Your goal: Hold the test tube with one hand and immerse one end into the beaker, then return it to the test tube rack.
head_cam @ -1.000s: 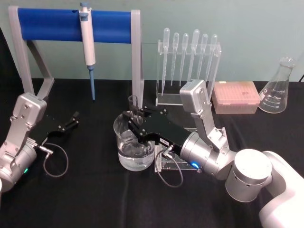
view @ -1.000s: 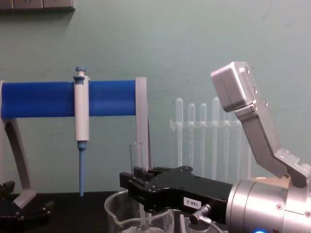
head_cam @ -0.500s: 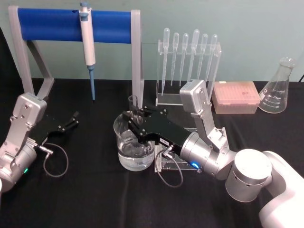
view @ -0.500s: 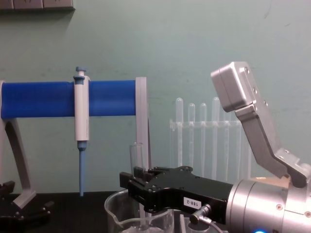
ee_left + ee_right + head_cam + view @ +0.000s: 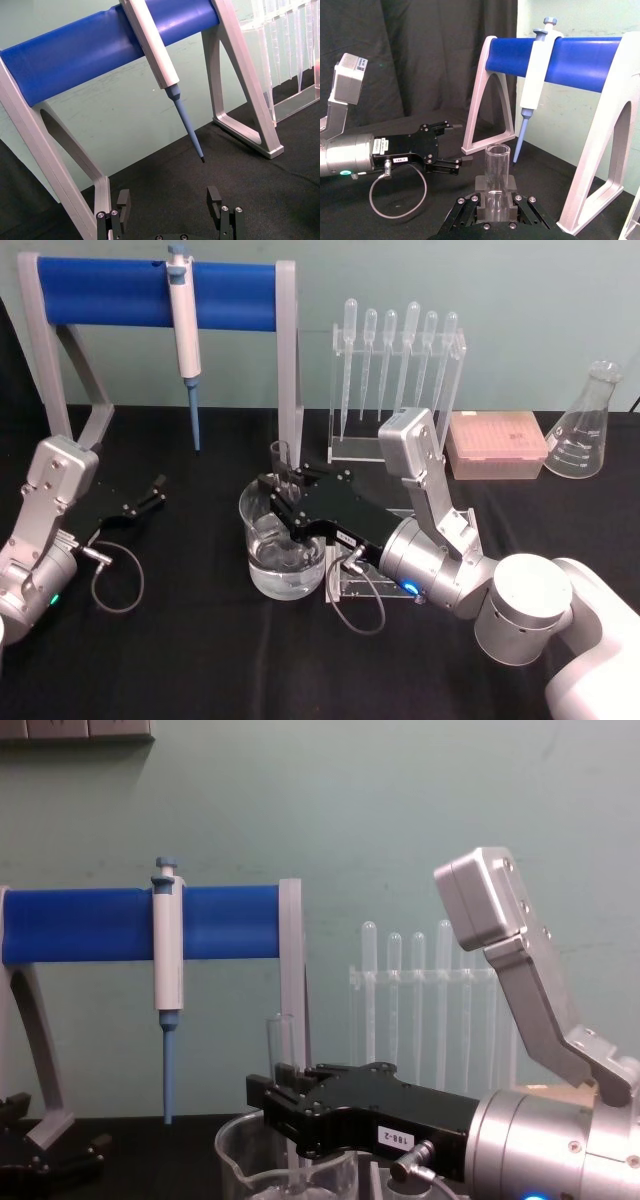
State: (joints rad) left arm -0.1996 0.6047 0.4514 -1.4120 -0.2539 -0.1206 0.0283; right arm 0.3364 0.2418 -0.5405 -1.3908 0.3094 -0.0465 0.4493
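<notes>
Gripping test tube [image 5: 281, 464], right tool [image 5: 280, 502].

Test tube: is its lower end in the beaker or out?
In. The right gripper holds the test tube upright, its lower end inside the beaker.

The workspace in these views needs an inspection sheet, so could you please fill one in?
Surface: black cloth table.
Job's things: test tube upright, lower end inside the beaker, which holds clear liquid.
Clutter: pipette hanging on blue stand; dropper rack; pink tip box; conical flask.
Grippers: right end effector shut on the tube above the beaker; left end effector open, parked left.
Cables: looped at each wrist.
Surroundings: green wall.
</notes>
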